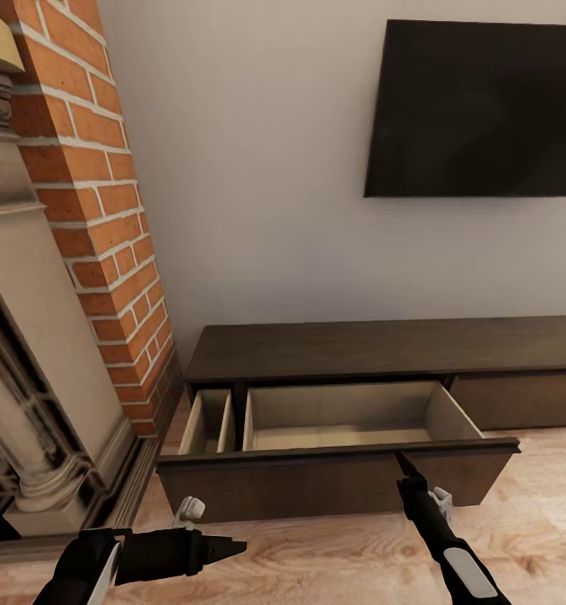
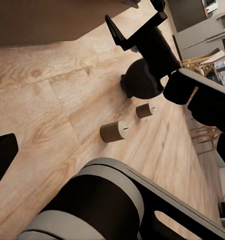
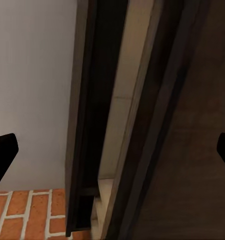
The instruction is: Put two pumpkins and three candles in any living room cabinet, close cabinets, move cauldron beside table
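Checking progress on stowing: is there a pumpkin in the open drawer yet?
No. In the head view the pulled-out drawer of the cabinet shows only its bare beige interior.

A black wall-mounted TV (image 1: 476,109) hangs on the pale grey wall (image 1: 258,168); well to its left rises a red brick chimney column (image 1: 98,210), below it pale wood flooring (image 1: 535,504).

Place: a home living room.
Wall: a dark flat television (image 1: 476,109) hung on plain grey plaster.
Hearth: a red brick chimney (image 1: 98,193) rose beside a carved stone fireplace surround (image 1: 31,370).
Furniture: a long low dark wood cabinet (image 1: 384,349) stood on pale wood flooring (image 1: 333,555).
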